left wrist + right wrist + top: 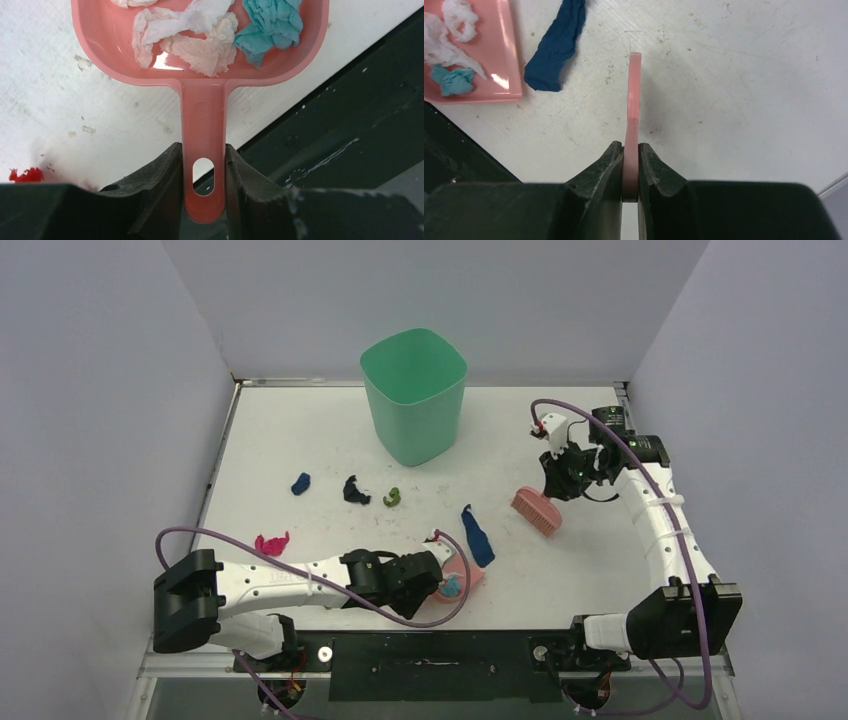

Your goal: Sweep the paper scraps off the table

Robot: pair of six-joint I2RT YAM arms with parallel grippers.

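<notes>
A: Left gripper [202, 160] status?
B: Clamped on the dustpan [202, 115] handle. One finger presses on each side at the hang hole. The handle end reaches the dark front rail [325, 150].
A: Pan location?
B: On the table [300, 430], close to the front edge, roughly mid-width. The pan sits just right of the gripper.
A: Contents?
B: White scraps [190, 30] and one light blue scrap [272, 22], all inside the pan.
A: Right gripper [630, 150]?
B: Pinched tight on the brush [634, 90] handle, which sits thin side up between the fingers. The brush head is over the right half of the table, mid-depth, between centre and the right edge. Can't tell if the bristles touch the table.
A: Loose scraps?
B: Five on the table.
- Long blue scrap [477, 535]: just beyond the pan, between pan and brush.
- Green scrap [392, 497], black scrap [355, 490] and small blue scrap [301, 483]: a rough row across the left half, mid-depth, not touching each other.
- Magenta scrap [271, 543]: alone, nearer the front-left corner, just beyond the left arm.
A: Anything else?
B: Green bin [414, 395], upright near the back edge at centre, well apart from both grippers.
</notes>
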